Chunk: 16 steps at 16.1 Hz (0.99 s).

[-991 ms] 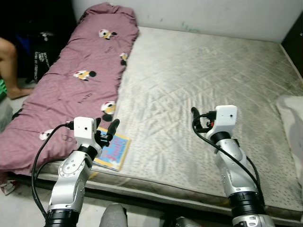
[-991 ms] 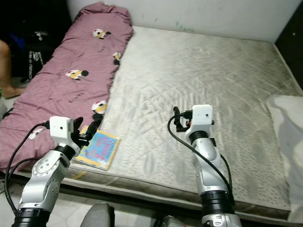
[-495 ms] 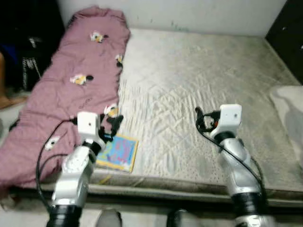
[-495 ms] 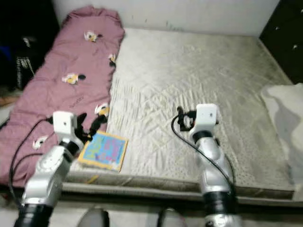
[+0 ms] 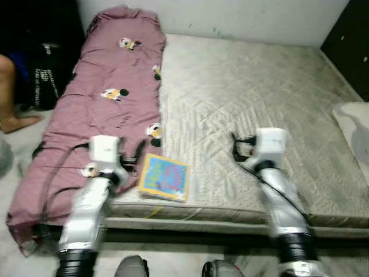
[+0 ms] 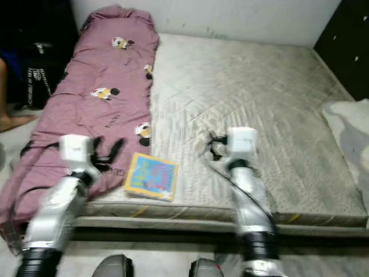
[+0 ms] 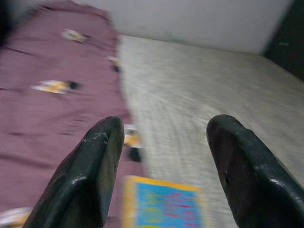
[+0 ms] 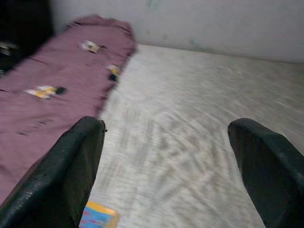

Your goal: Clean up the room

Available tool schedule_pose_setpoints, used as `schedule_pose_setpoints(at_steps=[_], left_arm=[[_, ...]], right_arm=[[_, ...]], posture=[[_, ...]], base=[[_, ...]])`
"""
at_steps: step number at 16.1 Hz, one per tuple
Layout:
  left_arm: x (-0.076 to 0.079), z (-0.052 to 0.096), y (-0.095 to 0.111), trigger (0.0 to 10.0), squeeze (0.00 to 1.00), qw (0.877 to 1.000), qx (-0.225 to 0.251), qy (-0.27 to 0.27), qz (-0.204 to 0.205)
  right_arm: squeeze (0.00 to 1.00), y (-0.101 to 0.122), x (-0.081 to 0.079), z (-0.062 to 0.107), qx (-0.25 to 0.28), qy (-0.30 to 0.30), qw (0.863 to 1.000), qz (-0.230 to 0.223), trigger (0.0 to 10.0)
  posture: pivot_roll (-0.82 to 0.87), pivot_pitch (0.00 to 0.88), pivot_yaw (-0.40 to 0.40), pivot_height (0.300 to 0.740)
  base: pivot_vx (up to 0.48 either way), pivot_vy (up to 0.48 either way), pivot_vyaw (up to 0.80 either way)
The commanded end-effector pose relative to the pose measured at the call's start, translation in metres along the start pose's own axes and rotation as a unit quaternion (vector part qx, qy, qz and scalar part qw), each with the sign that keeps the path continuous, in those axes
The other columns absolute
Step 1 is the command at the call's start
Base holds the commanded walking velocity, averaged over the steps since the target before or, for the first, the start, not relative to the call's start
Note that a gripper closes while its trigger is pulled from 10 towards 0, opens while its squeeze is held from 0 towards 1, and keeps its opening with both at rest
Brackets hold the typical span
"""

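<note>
The left gripper [image 5: 134,160] hovers with its two black fingers [image 7: 90,175] spread wide and nothing between them, held well above the near edge of the bed. Just beside it, toward the robot's right, lies a colourful book [image 5: 165,176], flat on the grey mattress [image 5: 248,92] near the front edge; in the left wrist view the book sits just ahead of the fingertips and below them, not touched. On the gripper's other side and stretching away from it is the maroon blanket [image 5: 109,98] (printed with cartoon mice), laid in a long strip down the left of the mattress. The right gripper [image 5: 235,149] hangs over bare mattress, well apart from the book, its fingers [image 8: 52,175] likewise wide and empty. By the look of it the tidying has barely begun: the book is not yet picked up and the blanket lies loose and unfolded. A person's leg [image 5: 8,86] shows far off past the blanket's edge.
</note>
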<state>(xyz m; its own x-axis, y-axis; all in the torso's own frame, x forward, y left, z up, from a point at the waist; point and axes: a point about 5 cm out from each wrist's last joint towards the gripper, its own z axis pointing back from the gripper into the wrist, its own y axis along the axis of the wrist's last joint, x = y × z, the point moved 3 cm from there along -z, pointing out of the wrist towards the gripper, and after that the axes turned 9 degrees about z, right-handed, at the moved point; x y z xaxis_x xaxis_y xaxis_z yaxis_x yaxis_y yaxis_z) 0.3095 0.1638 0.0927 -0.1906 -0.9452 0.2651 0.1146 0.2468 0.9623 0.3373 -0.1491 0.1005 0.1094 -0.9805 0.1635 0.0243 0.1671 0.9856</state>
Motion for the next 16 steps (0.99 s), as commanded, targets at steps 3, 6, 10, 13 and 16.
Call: schedule_pose_setpoints(at_steps=[3, 6, 10, 13, 16], left_arm=[[0.0079, -0.0022, -0.0006, 10.0, 0.00, 1.000, 0.005, -0.012, -0.014], [0.0071, -0.0029, -0.0023, 10.0, 0.00, 1.000, -0.002, -0.008, -0.003], [0.0074, -0.0042, -0.0017, 10.0, 0.00, 1.000, 0.000, -0.008, -0.003], [0.0085, -0.0040, -0.0003, 10.0, 0.00, 1.000, 0.011, -0.007, -0.008], [0.0087, -0.0038, 0.0008, 10.0, 0.00, 1.000, 0.013, -0.012, -0.006]], right_arm=[[0.00, -0.0023, 0.0132, 0.0015, -0.005, -0.017, 1.000, 0.009, 10.0], [0.00, -0.0025, 0.0129, 0.0007, -0.006, -0.017, 1.000, 0.010, 10.0], [0.00, -0.0015, 0.0132, -0.0006, -0.005, -0.018, 1.000, 0.011, 10.0], [0.00, -0.0012, 0.0133, -0.0013, -0.005, -0.020, 1.000, 0.011, 10.0], [0.00, -0.0011, 0.0137, -0.0022, -0.005, -0.020, 1.000, 0.010, 10.0]], posture=[[0.02, 0.064, -0.053, 0.740], [0.02, 0.064, -0.053, 0.740], [0.02, 0.072, -0.051, 0.740], [0.02, 0.073, -0.052, 0.740], [0.02, 0.074, -0.053, 0.740]], base=[[0.000, 0.000, 0.00], [0.000, 0.159, 0.00], [0.000, 0.476, 0.00], [0.000, 0.159, 0.00], [0.000, 0.000, 0.00]])
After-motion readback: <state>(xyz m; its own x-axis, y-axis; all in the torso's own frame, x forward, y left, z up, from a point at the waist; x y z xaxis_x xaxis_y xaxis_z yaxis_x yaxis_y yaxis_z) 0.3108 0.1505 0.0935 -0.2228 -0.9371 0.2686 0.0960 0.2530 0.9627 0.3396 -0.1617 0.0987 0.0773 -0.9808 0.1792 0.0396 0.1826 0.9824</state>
